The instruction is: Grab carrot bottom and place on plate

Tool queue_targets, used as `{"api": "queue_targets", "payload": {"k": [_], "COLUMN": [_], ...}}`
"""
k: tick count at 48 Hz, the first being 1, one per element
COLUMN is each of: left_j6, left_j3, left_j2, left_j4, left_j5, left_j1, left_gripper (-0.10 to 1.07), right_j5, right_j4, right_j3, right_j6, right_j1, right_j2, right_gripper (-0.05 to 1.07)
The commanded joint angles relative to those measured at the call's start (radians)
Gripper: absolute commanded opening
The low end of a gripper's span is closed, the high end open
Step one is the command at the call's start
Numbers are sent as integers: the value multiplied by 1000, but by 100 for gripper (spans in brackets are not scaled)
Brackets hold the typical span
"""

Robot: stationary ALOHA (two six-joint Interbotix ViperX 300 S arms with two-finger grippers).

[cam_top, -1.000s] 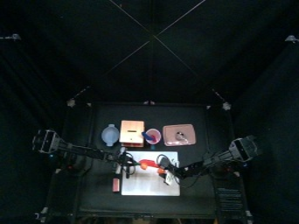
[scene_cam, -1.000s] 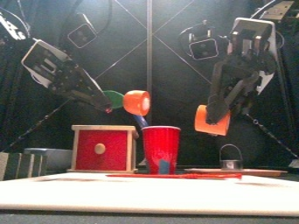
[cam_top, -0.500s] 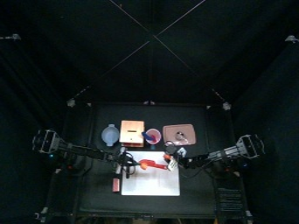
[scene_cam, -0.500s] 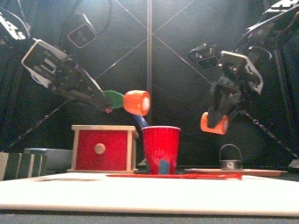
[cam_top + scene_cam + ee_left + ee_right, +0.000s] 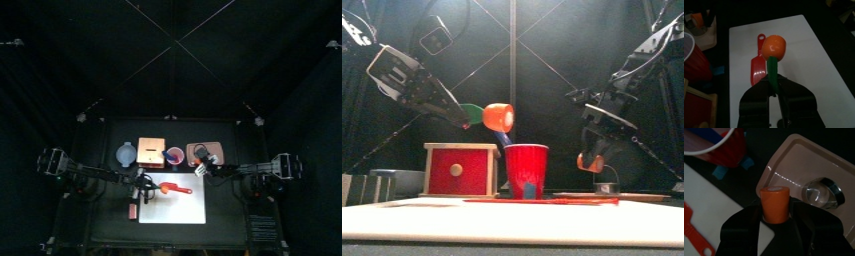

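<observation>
The right gripper (image 5: 775, 223) is clamped on the carrot bottom (image 5: 775, 204), holding it in the air above the edge of the pinkish plate (image 5: 801, 165), where a small round metal cup (image 5: 822, 191) sits. A red cup (image 5: 525, 170) stands nearby. The left gripper (image 5: 773, 92) grips the green stalk of the carrot top (image 5: 773, 46) above a red toy knife on the white mat (image 5: 807, 55).

No legible text, labels, brands, numbers or signs on anything.

Orange carrot bottom (image 5: 774, 203), pinkish-tan plate (image 5: 811, 163), red cup (image 5: 527, 170), white mat (image 5: 797, 55)
</observation>
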Motion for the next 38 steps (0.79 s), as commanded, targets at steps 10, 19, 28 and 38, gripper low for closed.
{"api": "queue_targets", "payload": {"k": [10,19,28,38], "left_j6": [-2,-2,-2,-2], "left_j3": [-9,-9,-11,-9], "left_j2": [-5,-5,-5,-5], "left_j4": [-2,-2,-2,-8], "left_j5": [-11,-11,-11,-11], "left_j1": [3,2,2,3], "left_gripper": [47,47,47,47], "right_j5": [-78,-83,-83,-83], "right_j4": [-31,-35,-34,-35], "right_j3": [0,-8,-12,-18], "right_j6": [0,0,0,0], "right_j1": [-123,-132,-130,-130], "right_j2": [57,81,78,75], "right_gripper": [40,56,71,82]}}
